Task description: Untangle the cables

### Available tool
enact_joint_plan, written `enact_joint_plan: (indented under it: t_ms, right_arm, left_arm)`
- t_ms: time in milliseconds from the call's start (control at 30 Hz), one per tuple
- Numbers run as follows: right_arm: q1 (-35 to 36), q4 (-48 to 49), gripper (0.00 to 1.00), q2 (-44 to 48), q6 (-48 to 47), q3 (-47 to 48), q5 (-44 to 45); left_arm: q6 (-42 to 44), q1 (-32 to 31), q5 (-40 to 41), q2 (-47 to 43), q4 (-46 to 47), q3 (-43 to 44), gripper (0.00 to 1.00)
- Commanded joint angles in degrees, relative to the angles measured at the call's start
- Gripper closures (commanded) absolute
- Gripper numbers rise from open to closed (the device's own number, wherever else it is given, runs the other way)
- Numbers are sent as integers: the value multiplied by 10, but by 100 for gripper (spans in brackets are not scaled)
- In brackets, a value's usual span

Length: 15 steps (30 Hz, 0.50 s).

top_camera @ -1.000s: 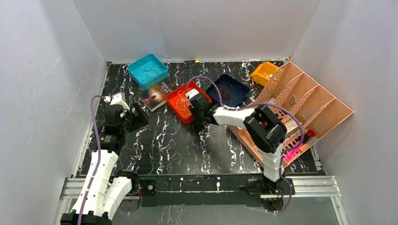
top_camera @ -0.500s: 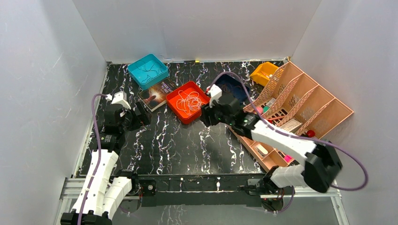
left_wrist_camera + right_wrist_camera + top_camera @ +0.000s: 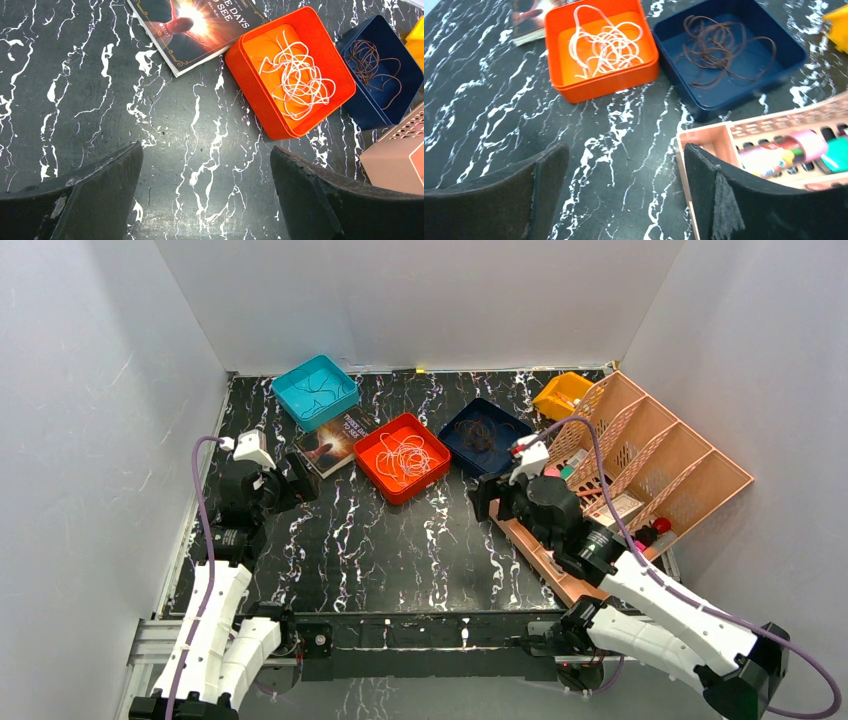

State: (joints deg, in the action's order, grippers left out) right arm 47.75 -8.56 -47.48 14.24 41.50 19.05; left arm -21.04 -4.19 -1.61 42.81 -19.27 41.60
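i am counting three cables, one per tray. whitish cable (image 3: 300, 75) is lying in the orange tray (image 3: 255, 105), ahead-right of the left gripper (image 3: 205, 150). brown cable (image 3: 724, 45) is lying in the navy tray (image 3: 724, 100), ahead-right of the right gripper (image 3: 625, 150). black cable (image 3: 318, 390) is lying in the teal tray (image 3: 291, 409), far ahead of the left gripper. both grippers are hanging spread, pinching nothing. bare table (image 3: 100, 100) is showing under both; one pink rack (image 3: 714, 140) is crowding the right gripper's right side.

We see loose coils: whitish cable (image 3: 300, 75) in orange tray (image 3: 250, 100), brown cable (image 3: 724, 50) in navy tray (image 3: 749, 90), black cable (image 3: 320, 390) in teal tray (image 3: 297, 370).
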Motion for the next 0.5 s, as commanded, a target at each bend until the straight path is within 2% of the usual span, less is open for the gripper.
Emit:
enact_joint_plan:
  t_ms: [0, 467]
  right_arm:
    - [-1, 15, 3, 51, 38, -34, 100]
    - [0, 22, 2, 145, 89, -119, 275]
  left_arm:
    - [9, 1, 24, -8, 8, 0, 2]
    - [11, 1, 48, -1, 9, 3, 2]
